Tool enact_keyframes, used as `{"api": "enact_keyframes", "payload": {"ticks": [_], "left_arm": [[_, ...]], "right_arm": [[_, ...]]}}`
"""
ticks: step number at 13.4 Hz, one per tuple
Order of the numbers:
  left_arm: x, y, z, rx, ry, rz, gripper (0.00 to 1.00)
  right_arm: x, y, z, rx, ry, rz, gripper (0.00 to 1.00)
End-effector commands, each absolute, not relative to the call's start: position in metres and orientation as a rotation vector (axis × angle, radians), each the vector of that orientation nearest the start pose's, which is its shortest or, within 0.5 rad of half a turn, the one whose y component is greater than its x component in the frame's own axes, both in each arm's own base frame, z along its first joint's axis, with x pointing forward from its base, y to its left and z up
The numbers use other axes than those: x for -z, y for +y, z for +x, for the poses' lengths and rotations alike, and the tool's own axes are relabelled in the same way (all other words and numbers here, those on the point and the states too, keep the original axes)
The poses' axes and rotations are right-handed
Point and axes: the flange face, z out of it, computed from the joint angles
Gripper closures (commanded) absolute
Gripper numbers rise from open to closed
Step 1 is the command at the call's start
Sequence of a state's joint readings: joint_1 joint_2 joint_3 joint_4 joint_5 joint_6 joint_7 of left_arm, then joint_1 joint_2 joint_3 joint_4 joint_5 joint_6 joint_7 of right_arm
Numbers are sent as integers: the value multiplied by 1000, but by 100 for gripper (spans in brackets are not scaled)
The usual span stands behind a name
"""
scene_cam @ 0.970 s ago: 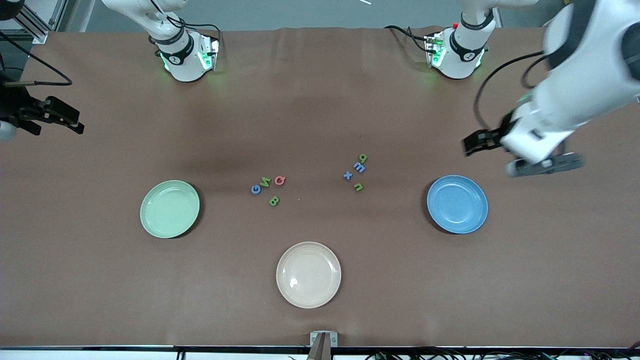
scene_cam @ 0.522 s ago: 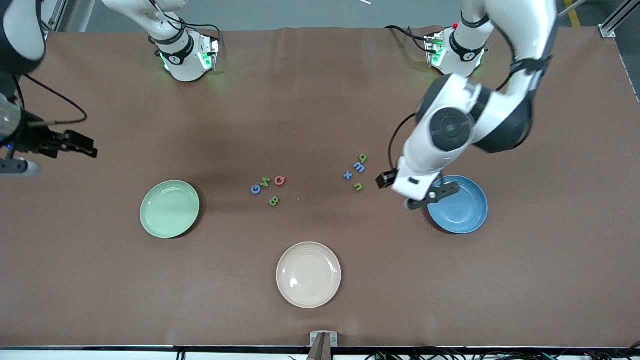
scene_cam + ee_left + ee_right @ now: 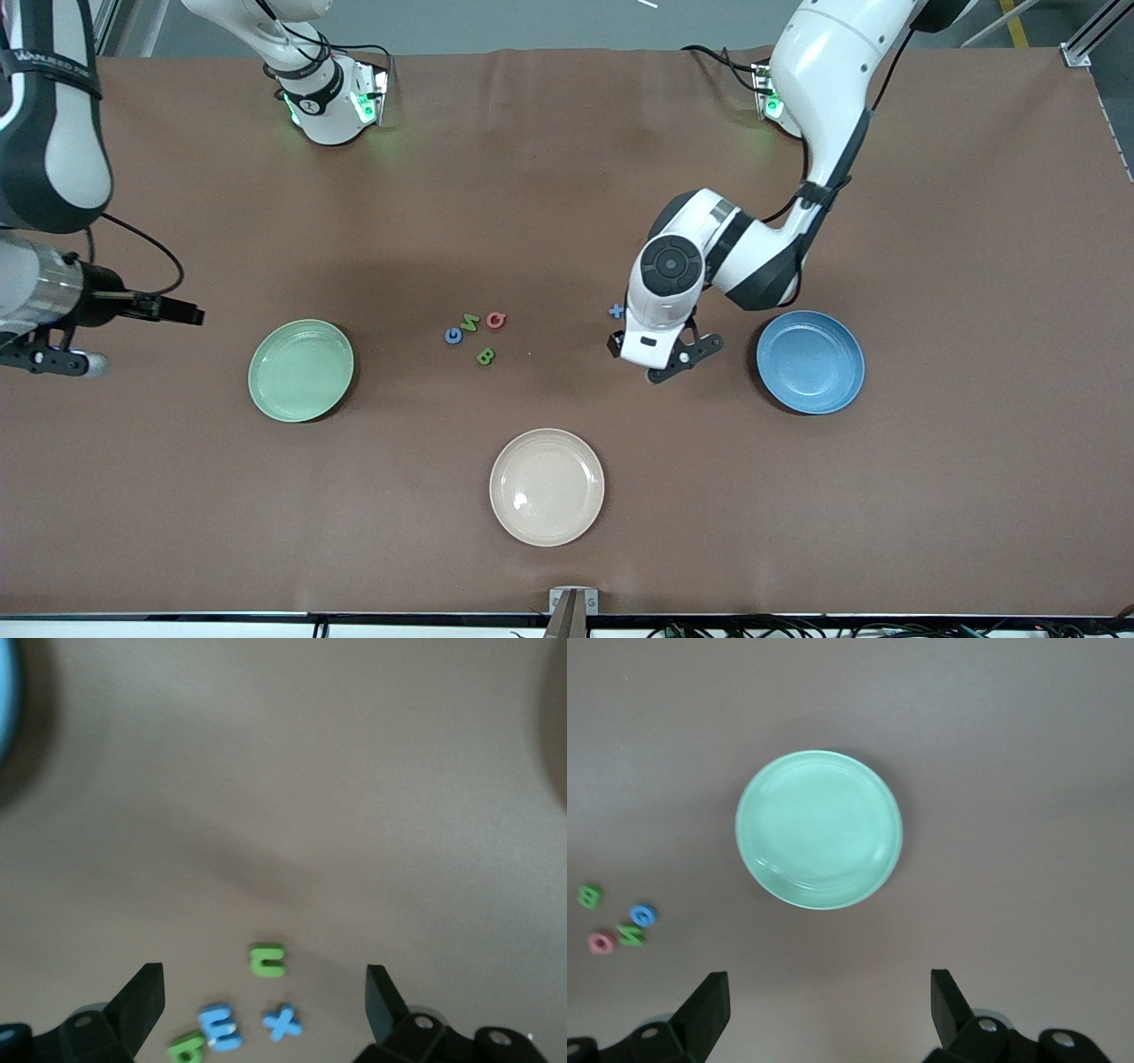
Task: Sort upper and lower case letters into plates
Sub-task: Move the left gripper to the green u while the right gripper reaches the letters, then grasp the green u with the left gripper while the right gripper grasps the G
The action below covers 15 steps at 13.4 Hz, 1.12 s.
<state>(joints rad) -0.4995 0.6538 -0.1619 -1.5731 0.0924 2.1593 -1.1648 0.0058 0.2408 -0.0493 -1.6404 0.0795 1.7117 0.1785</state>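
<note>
The mint green plate and the blue plate both lie bare. Between them are two clusters of foam letters. The capitals are a blue G, a green N, a red Q and a green B. My left gripper hangs open over the lowercase cluster, and its hand hides all but the blue x. The left wrist view shows the left gripper just above a green u and the blue x. My right gripper is open and holds nothing, over bare table beside the green plate.
A cream-beige plate lies nearer the front camera, midway between the two coloured plates. Both arm bases stand along the table's edge farthest from that camera. The brown table spreads wide around the letters.
The left arm swung in from past the blue plate to over the lowercase letters, covering most of them. The right gripper moved closer to the green plate. Both grippers stayed open.
</note>
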Motion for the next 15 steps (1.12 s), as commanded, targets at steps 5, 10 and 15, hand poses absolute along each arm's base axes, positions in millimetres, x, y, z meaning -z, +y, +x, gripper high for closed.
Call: {"api": "enact_keyframes", "payload": {"ticks": [5,10,15], "left_arm": [[-210,-402,527,2,-729,-3082,0],[-196,-400,517,-20,-723,-3073,5],[-188,-408,506,-41,-722,-3066,16]], "right_arm": [[-376,116,598,-170,835,-2997,0],[-280,196,579,-91,1106,-2932,0],[-228,261,560,-52,1261,-2867,0]]}}
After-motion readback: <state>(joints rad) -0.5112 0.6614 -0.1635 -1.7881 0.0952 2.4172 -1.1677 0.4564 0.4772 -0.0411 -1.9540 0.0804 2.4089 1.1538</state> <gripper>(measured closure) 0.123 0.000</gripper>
